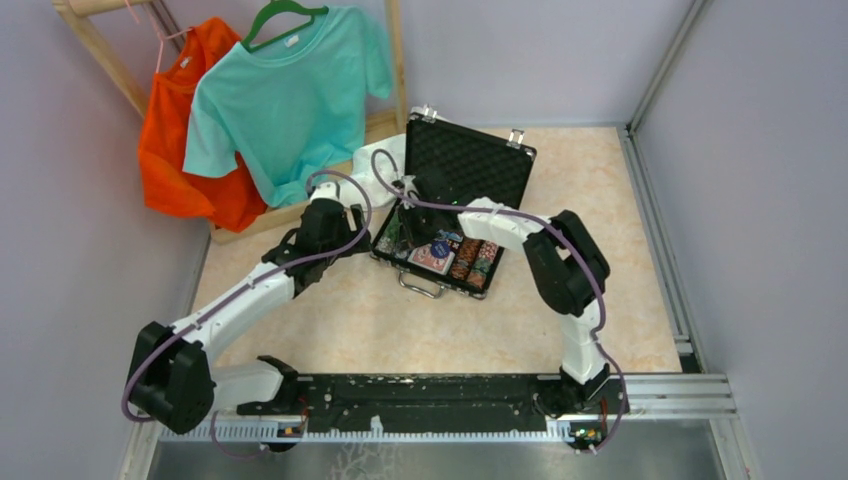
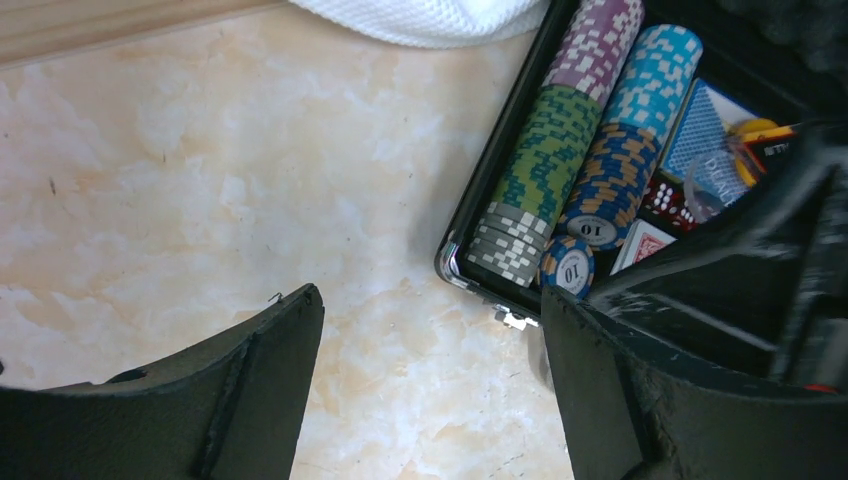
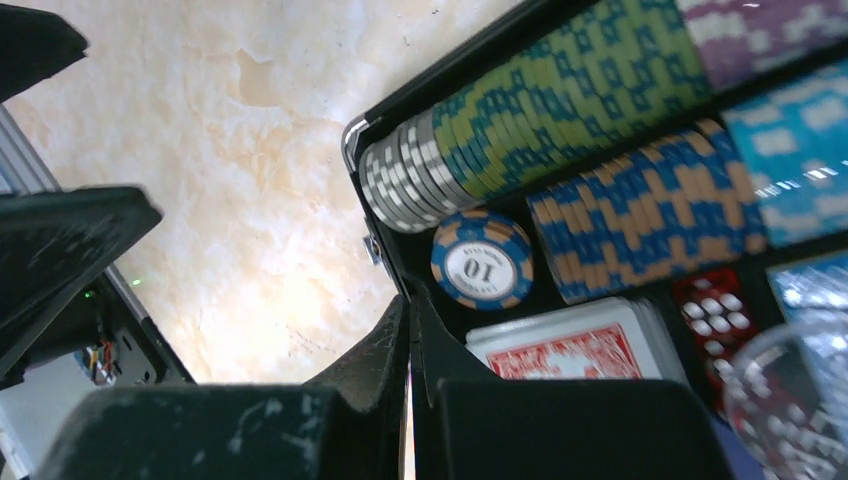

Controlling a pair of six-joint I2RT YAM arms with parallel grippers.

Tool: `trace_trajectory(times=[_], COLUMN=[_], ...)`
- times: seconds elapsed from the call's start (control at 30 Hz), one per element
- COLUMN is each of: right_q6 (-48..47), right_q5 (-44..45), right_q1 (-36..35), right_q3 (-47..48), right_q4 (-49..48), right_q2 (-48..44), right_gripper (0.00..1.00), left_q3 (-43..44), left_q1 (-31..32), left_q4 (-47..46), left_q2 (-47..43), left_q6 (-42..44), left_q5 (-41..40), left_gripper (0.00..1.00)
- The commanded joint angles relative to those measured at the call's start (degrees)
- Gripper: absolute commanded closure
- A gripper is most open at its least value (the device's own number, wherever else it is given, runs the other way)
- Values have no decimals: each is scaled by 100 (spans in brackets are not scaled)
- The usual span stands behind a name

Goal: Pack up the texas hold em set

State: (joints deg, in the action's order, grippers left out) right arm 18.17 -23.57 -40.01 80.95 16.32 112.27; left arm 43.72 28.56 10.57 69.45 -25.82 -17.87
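With right fingers (image 3: 380, 350) clenching nothing and left fingers (image 2: 270, 350) released, you are risking knocking the flat-lying blue-and-orange round poker chip (image 3: 482, 260) loose.

Top view: right arm (image 1: 500, 222) crosses over the left half of the case (image 1: 470, 165); fingertips and contents beneath not resolvable. Left wrist: right arm (image 2: 740, 290) covers the tray's lower right; red deck (image 2: 640, 245) shows one corner only; clear button (image 2: 715, 180) lettering blurred; white cloth (image 2: 430, 18) cut by top edge. Right wrist: right gripper (image 3: 409, 315) hides the red deck's near edge; clear button blurred, cut at frame corner; purple chips (image 3: 770, 30) cut off at top.
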Motion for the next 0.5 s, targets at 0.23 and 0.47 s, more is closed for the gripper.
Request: trace_trajectory(times=[0.23, 0.47], right_q6=[-20, -132], right_q5=[401, 683], right_q1=[-315, -310], right_q3=[543, 509], right_q4=[118, 251], right_q2=[460, 501], right_gripper=[100, 100], left_q3=[-48, -48], left_q1=[-7, -4], left_q4=[-426, -445], left_q2=[-150, -124], left_q6=[-97, -57], left_q5=[226, 240], left_gripper=[14, 14])
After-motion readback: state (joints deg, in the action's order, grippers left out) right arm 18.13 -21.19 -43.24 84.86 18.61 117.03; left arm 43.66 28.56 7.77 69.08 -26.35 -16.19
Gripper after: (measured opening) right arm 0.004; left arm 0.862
